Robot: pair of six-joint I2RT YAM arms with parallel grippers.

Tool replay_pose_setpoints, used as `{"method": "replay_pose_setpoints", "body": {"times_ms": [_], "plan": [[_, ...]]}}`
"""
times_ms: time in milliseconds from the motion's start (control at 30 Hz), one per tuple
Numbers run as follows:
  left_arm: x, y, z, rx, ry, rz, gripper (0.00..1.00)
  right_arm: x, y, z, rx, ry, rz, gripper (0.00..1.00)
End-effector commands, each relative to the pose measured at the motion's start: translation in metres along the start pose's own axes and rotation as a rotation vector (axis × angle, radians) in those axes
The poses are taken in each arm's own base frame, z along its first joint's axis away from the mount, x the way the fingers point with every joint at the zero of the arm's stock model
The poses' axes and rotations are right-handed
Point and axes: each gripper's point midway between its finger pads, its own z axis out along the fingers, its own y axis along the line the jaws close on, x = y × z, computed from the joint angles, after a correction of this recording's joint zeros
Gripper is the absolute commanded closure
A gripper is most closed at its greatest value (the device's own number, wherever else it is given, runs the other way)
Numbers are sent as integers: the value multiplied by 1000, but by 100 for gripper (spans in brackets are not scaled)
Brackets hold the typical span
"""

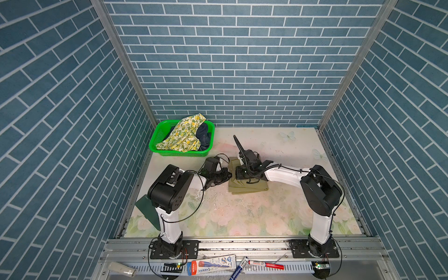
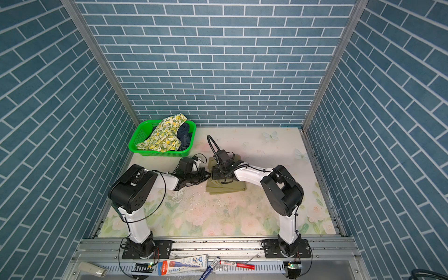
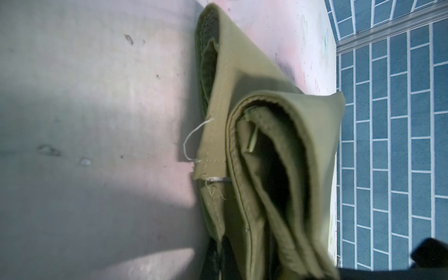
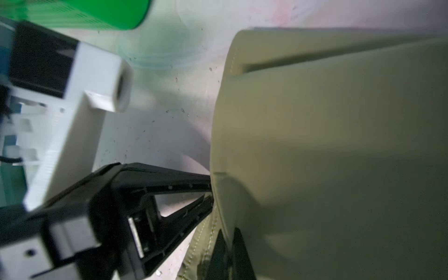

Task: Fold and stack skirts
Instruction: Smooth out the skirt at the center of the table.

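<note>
In a top view, the olive skirt (image 1: 249, 188) lies part-folded near the middle of the table (image 1: 278, 213). The left gripper (image 1: 228, 175) and right gripper (image 1: 237, 173) meet nose to nose at the edge facing the left arm, both clamped on cloth. The lemon-print skirt (image 1: 185, 135) and the navy denim skirt (image 1: 205, 137) sit in the green basket (image 1: 155, 145) at the far left corner. On the front ledge we see a cardboard packet (image 1: 213, 263) and pens (image 1: 266, 264) with print on them, too small for us to read. From the left wrist, the olive skirt (image 3: 266, 145) curls open in loose layers above our closed fingers (image 3: 211, 264), and a loose thread (image 3: 191, 140) hangs off a stitched hem; no label or brand shows. From the right wrist, our right fingers (image 4: 217, 259) pinch the seamed edge, and the left gripper (image 4: 210, 191) bites the same edge just beside them. We judge the step in hand to be finishing a fold, with this edge already laid over. To do it well, we should keep the edge in place and set it down flat without lifting the cloth so the layers do not slide apart. Then we let go only once the cloth rests flat.
</note>
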Motion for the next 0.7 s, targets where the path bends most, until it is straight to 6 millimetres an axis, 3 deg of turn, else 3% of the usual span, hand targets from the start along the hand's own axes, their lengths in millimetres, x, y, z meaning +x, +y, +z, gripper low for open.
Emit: {"method": "replay_pose_setpoints", "body": {"times_ms": [0,33,133,267,400,533,667], "plan": [[22,31,-2,-105,57,-53,100,19,-4,13,-1,49,38,100],[22,32,-2,-108,56,-56,100,19,-5,13,1,49,43,100],[22,32,-4,-114,54,-56,100,18,-3,7,0,38,40,70],[21,32,-5,-123,53,-51,100,10,2,-10,-11,5,33,48],[19,31,-6,-127,50,-53,100,-2,3,-29,-18,-40,33,43],[19,31,-8,-137,52,-43,100,-23,-3,-62,-23,-123,39,40],[14,29,-12,-154,47,-25,100,-43,-46,-88,49,-178,94,38]]}}
